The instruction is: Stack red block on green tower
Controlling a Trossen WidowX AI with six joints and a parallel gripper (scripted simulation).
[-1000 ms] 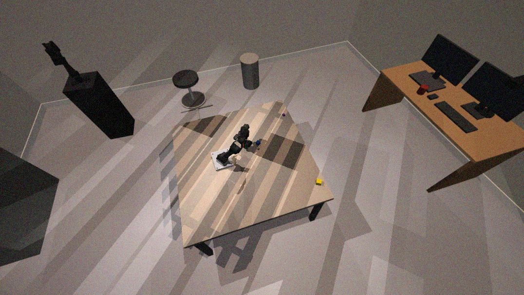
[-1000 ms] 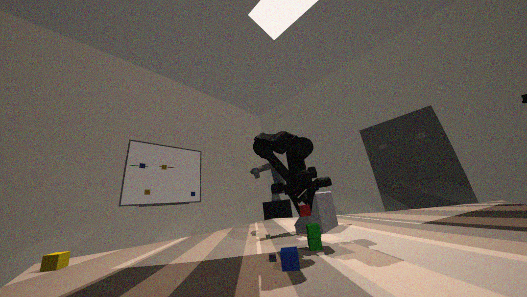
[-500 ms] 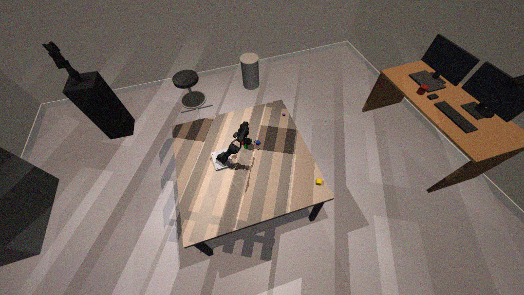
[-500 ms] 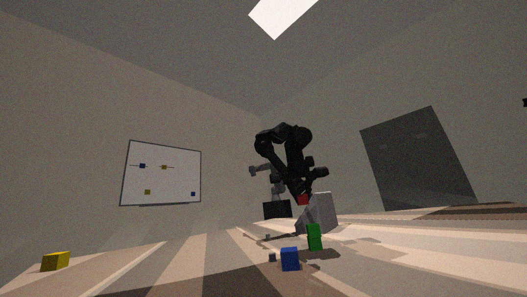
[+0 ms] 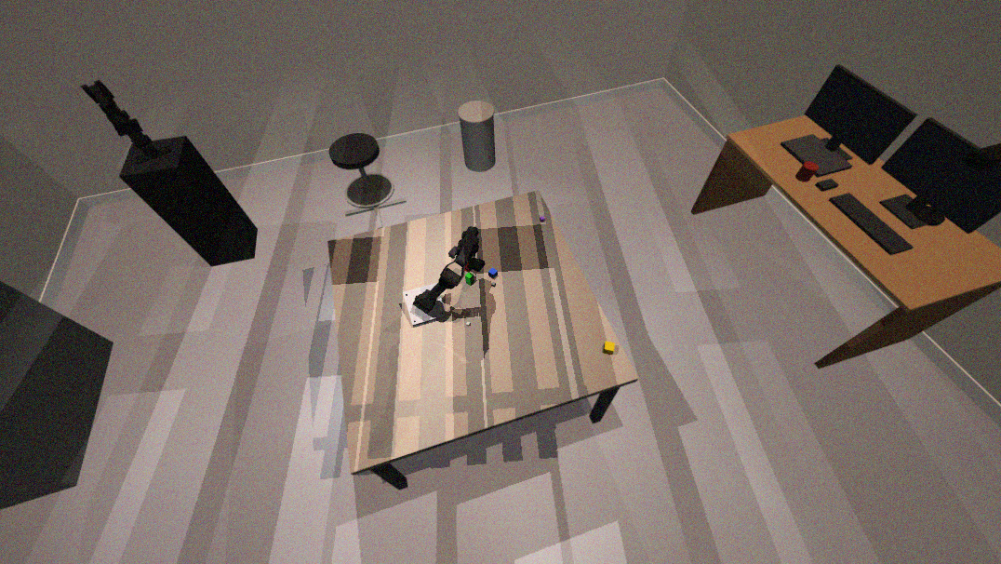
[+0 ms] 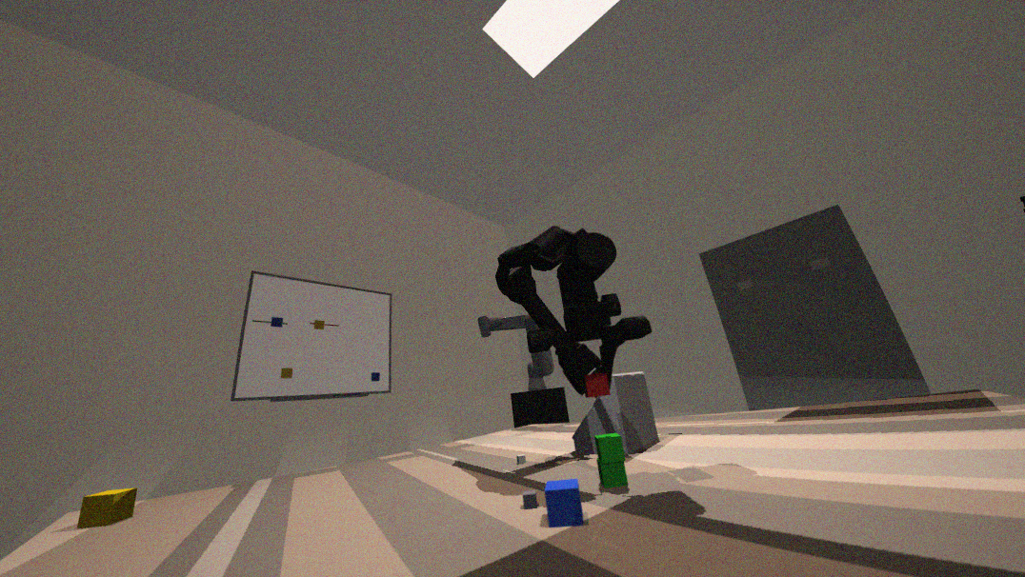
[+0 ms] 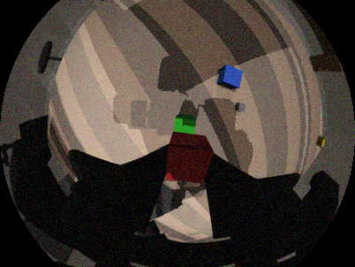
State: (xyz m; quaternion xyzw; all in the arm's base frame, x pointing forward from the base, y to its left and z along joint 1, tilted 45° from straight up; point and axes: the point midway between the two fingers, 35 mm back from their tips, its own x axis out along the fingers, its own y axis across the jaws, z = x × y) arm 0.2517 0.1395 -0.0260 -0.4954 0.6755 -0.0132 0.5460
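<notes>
My gripper (image 6: 596, 378) (image 7: 187, 151) is shut on the red block (image 6: 596, 385) (image 7: 189, 157) and holds it in the air. The green tower (image 6: 611, 461) (image 5: 469, 277) (image 7: 185, 125), two green blocks high, stands upright on the striped table (image 5: 532, 329). In the exterior view the red block hangs well above the tower's top and a little to its left. In the wrist view the tower's top shows just beyond the red block. In the top view the arm hides the red block.
A blue block (image 6: 563, 502) (image 5: 492, 272) (image 7: 230, 76) stands near the tower. A small grey cube (image 6: 530, 500) lies beside it. A yellow block (image 6: 107, 507) (image 5: 609, 346) sits near the table's edge. The arm's white base plate (image 5: 414, 313) is behind the tower.
</notes>
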